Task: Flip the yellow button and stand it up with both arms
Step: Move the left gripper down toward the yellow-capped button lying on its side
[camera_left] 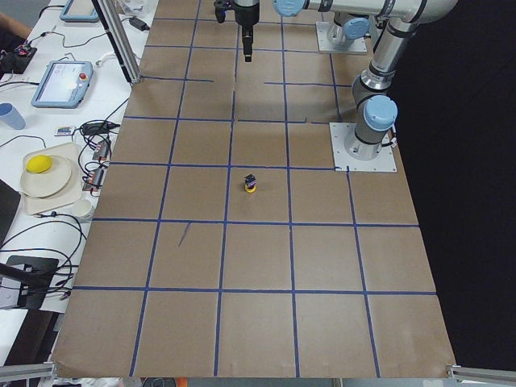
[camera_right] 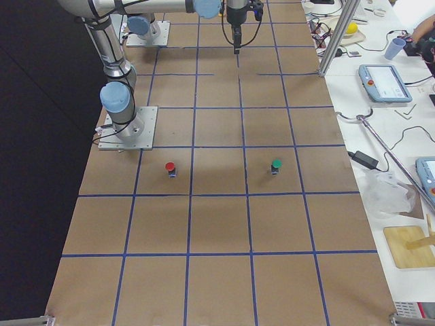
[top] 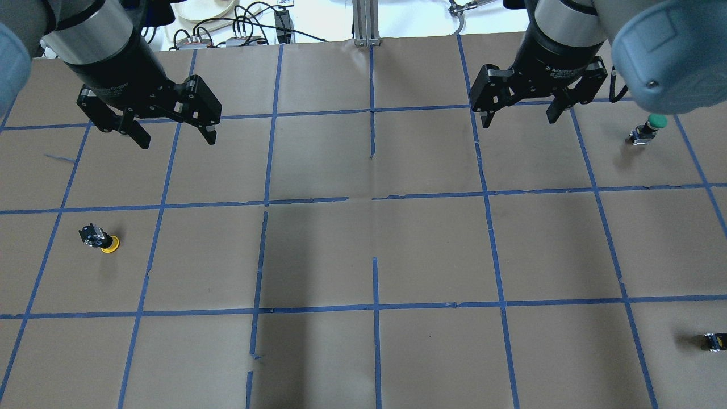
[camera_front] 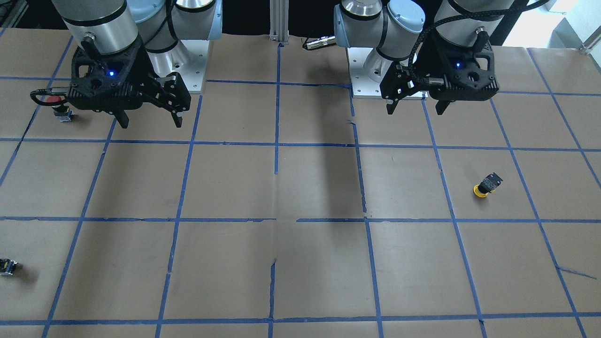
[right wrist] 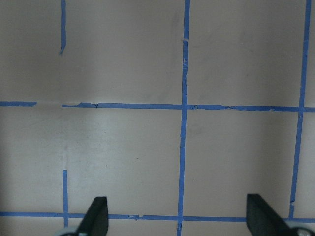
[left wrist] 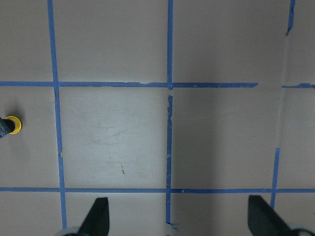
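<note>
The yellow button [top: 99, 238] stands upside down on the brown paper on my left side, its cap on the paper and its black body pointing away from it. It also shows in the front view [camera_front: 486, 184], the left side view [camera_left: 251, 184] and at the left edge of the left wrist view [left wrist: 10, 125]. My left gripper [top: 176, 139] hangs open and empty above the table, well clear of the button; it also shows in the front view [camera_front: 415, 111]. My right gripper [top: 519, 120] is open and empty over the right half; it also shows in the front view [camera_front: 151, 124].
A green-capped button [top: 647, 128] stands at the far right. A red-capped button [camera_right: 170, 168] stands near the right arm's base. Its black body shows at the right edge of the top view. Blue tape lines grid the paper.
</note>
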Tool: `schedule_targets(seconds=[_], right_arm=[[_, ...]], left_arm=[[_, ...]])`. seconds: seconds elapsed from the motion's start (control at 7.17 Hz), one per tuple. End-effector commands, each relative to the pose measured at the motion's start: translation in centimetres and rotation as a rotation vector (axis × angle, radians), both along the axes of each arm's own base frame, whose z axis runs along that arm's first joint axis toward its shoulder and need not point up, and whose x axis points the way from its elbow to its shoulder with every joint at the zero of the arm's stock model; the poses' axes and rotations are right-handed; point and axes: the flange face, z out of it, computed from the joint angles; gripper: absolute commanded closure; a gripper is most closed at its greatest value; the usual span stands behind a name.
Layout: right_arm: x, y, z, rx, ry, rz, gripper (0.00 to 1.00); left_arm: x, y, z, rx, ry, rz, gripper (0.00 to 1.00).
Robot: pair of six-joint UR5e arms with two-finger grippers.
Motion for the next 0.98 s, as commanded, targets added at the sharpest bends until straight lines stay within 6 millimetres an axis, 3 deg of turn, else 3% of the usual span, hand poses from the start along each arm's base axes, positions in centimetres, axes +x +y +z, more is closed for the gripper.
schedule_targets(seconds=[0.0, 0.28, 0.42, 0.84], right_arm=[[0.1, 0.0, -0.1, 0.001, 0.000, 0.001, 0.00], [0.3, 0.1, -0.1, 0.001, 0.000, 0.003, 0.00], [0.3, 0.2, 0.0, 0.001, 0.000, 0.004, 0.00], [0.2, 0.1, 0.0, 0.001, -0.002, 0.001, 0.00]], left_arm=[[0.1, -0.1, -0.3, 0.012, -0.002, -0.008, 0.00], [0.4, 0.0, -0.9, 0.024, -0.002, -0.026, 0.00], [2.4, -0.2, -1.6, 0.043, -0.030, -0.090, 0.00], [10.9, 0.2, -6.3, 0.112, 0.006, -0.221, 0.01]])
